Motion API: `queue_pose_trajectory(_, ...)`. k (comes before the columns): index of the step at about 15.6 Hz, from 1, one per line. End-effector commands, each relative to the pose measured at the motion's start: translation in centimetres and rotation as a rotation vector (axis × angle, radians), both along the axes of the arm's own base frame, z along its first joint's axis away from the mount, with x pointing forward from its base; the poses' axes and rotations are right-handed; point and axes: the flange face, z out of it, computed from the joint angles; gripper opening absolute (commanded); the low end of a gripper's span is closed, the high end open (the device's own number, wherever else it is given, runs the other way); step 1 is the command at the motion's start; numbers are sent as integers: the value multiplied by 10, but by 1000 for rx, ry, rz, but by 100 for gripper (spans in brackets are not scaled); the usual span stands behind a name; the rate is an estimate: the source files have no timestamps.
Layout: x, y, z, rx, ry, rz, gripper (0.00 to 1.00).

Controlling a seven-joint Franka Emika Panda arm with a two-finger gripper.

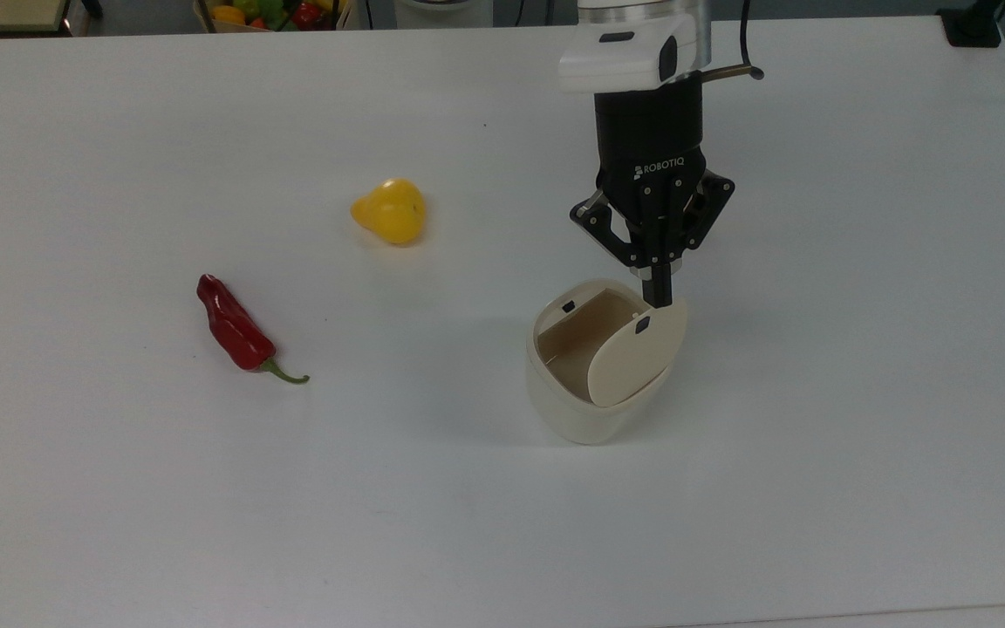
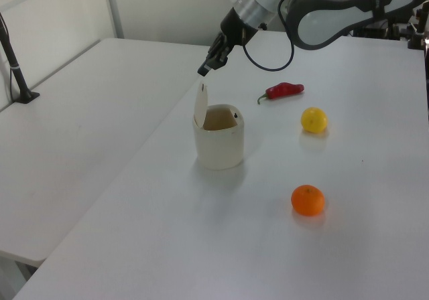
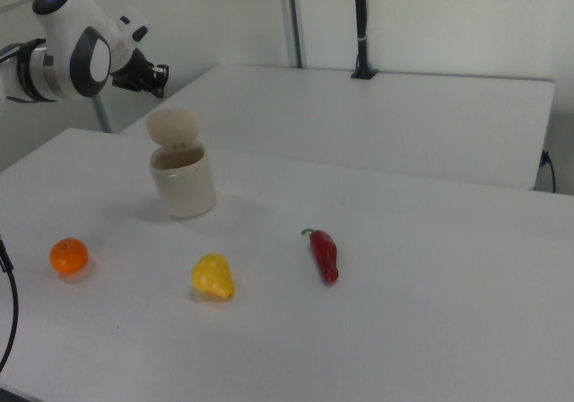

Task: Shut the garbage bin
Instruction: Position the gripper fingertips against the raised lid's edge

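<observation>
The cream-white garbage bin [image 1: 585, 414] stands on the white table with its beige lid [image 1: 638, 353] raised nearly upright over the open mouth. A small black square mark [image 1: 569, 306] sits on the inner rim. My gripper [image 1: 661, 295] hangs just above the lid's top edge, shut with nothing in it. In the left view the gripper [image 2: 203, 71] is a little above the lid [image 2: 200, 104] with a gap between them, and the bin [image 2: 219, 142] stands below. The right view has the bin [image 3: 184, 187] and lid [image 3: 172, 126], with the gripper [image 3: 161, 77] up to the right view's left.
A red chili pepper [image 1: 232, 327] and a yellow pear-shaped fruit [image 1: 391, 211] lie to the top view's left of the bin. An orange [image 2: 308, 200] sits in the left view's lower right. A crate of vegetables [image 1: 267, 12] is beyond the table's far edge.
</observation>
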Motion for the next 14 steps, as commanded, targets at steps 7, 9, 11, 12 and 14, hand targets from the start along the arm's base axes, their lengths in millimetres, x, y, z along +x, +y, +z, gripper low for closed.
queue_pose_trajectory(7, 9, 4, -22, 36, -62, 18, 0)
queue_pose_trajectory(9, 13, 7, -34, 29, -60, 24, 0)
queue_pose_trajectory(11, 14, 6, -36, 35, -76, 21, 0)
queue_pose_trajectory(12, 14, 4, -34, 35, -72, 19, 0)
queue_pose_trajectory(14, 11, 3, -30, 22, -53, 21, 0)
